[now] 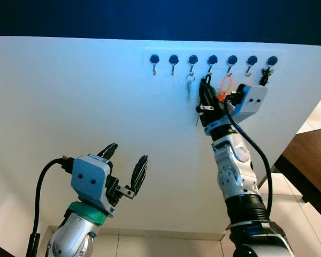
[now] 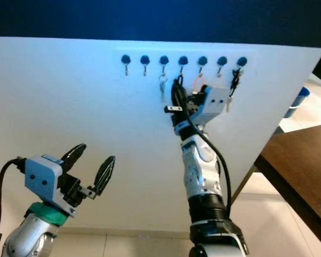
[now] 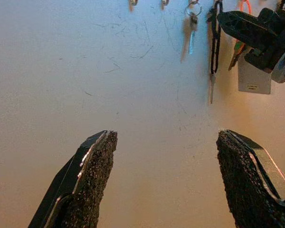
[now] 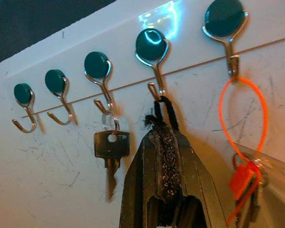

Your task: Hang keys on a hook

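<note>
Here the keys hang on a black cord loop (image 4: 162, 110) that is looped over the fourth hook (image 4: 154, 57) of the row, counting from the robot's left. In the left wrist view the cord (image 3: 214, 42) runs straight down the wall below that hook as a thin black strap with a slim silver key (image 3: 212, 88) dangling at its lower end. The right gripper (image 4: 164, 156) is just under the same hook, its two black fingers pressed together on the cord, the cord coming up out of the fingertips and over the hook's curl. From the head camera the right gripper (image 1: 206, 99) is raised against the white wall (image 1: 69, 107), directly below the fourth hook (image 1: 212, 62).

On the hook next to it toward the robot's left hangs a single silver key (image 4: 111, 145) on a small ring. On the hook next to it toward the robot's right hangs an orange loop (image 4: 243, 114) with an orange tag (image 4: 241, 181) and more keys at its bottom. The last hook (image 1: 271, 62) on the right carries something dark that is too small to make out. The two hooks furthest left (image 4: 23, 102) hold nothing.

Well below the fourth hook and off to the robot's left, the left gripper (image 1: 124, 163) is held up in front of the wall with its fingers spread wide, touching nothing.
</note>
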### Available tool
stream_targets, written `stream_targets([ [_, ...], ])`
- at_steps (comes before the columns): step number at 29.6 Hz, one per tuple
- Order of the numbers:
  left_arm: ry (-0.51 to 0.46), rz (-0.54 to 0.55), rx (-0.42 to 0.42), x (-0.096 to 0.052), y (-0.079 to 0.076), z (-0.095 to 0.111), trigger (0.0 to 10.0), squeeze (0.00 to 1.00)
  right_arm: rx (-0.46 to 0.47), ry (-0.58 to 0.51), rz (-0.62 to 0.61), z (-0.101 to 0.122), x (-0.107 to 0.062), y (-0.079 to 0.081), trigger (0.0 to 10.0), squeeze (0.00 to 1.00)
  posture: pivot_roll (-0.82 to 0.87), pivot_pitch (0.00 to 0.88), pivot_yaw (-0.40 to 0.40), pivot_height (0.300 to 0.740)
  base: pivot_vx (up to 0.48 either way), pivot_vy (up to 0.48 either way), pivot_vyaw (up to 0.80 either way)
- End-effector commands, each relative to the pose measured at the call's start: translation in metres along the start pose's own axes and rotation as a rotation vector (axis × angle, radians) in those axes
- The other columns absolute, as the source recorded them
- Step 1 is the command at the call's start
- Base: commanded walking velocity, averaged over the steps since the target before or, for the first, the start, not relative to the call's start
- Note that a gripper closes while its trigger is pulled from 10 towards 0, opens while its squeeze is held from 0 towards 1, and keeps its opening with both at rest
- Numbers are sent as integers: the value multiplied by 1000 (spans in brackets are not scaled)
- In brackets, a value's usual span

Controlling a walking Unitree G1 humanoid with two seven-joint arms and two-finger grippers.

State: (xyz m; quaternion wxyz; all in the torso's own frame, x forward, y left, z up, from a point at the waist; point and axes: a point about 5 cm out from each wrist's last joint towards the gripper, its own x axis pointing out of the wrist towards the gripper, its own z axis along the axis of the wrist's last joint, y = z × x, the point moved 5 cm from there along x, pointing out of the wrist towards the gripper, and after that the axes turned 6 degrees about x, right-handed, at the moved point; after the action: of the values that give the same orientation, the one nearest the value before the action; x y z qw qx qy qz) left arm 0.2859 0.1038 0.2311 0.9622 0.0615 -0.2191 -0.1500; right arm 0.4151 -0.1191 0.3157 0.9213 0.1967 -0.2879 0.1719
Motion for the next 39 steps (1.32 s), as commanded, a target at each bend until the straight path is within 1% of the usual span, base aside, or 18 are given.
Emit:
stream_targets([
  [1,16,-10,-6,-3,-2,-2,10000,0,13,34,-11,-10,-4,-1,10000,0,-156,90,92,740,0,0,0],
  [14,22,-8,2,-4,-1,-3,10000,0,13,59,6,-16,-8,2,10000,0,-149,99,91,740,0,0,0],
  [16,19,-8,3,-3,-1,-2,10000,0,-7,82,36,-21,-10,7,10000,0,-149,99,91,740,0,0,0],
  [21,10,-13,1,-3,-2,0,10000,0,-18,103,59,-26,-13,12,10000,0,-149,99,91,740,0,0,0],
  [23,6,-21,-2,-3,-3,2,10000,0,-26,142,78,-34,-16,14,10000,0,-149,99,91,740,0,0,0],
  [24,6,-21,-2,-3,-3,2,10000,0,-26,142,78,-34,-16,14,10000,0,-149,99,91,740,0,0,0],
  [25,5,-27,-2,-2,-4,2,10000,0,-47,197,96,-45,-21,15,10000,0,-149,99,91,740,0,0,0],
  [26,5,-27,-2,-2,-4,2,10000,0,-47,197,96,-45,-21,15,10000,0,-149,99,91,740,0,0,0],
  [28,5,-35,-4,-2,-5,2,10000,0,-75,290,133,-65,-32,18,10000,0,-149,99,91,740,0,0,0],
  [29,5,-35,-4,-2,-5,2,10000,0,-75,290,133,-65,-32,18,10000,0,-149,99,91,740,0,0,0],
  [30,6,-39,-3,-2,-6,2,10000,0,-91,324,146,-74,-40,18,10000,0,-149,99,91,740,0,0,0],
  [31,6,-39,-3,-2,-6,2,10000,0,-91,324,146,-74,-40,18,10000,0,-149,99,91,740,0,0,0],
  [33,8,-45,-5,-3,-8,2,10000,0,-115,377,165,-88,-55,17,10000,0,-149,99,91,740,0,0,0],
  [34,8,-45,-5,-3,-8,2,10000,0,-115,377,165,-88,-55,17,10000,0,-149,99,91,740,0,0,0],
  [35,8,-47,-6,-3,-8,1,10000,0,-123,397,170,-92,-63,16,10000,0,-149,99,91,740,0,0,0],
  [36,8,-47,-6,-3,-8,1,10000,0,-123,397,170,-92,-63,16,10000,0,-149,99,91,740,0,0,0],
  [38,8,-51,-11,-4,-8,2,10000,0,-125,413,172,-97,-72,15,10000,0,-147,100,88,740,0,0,0],
  [39,8,-51,-11,-4,-8,2,10000,0,-125,413,172,-97,-72,15,10000,0,-147,100,88,740,0,0,0],
])
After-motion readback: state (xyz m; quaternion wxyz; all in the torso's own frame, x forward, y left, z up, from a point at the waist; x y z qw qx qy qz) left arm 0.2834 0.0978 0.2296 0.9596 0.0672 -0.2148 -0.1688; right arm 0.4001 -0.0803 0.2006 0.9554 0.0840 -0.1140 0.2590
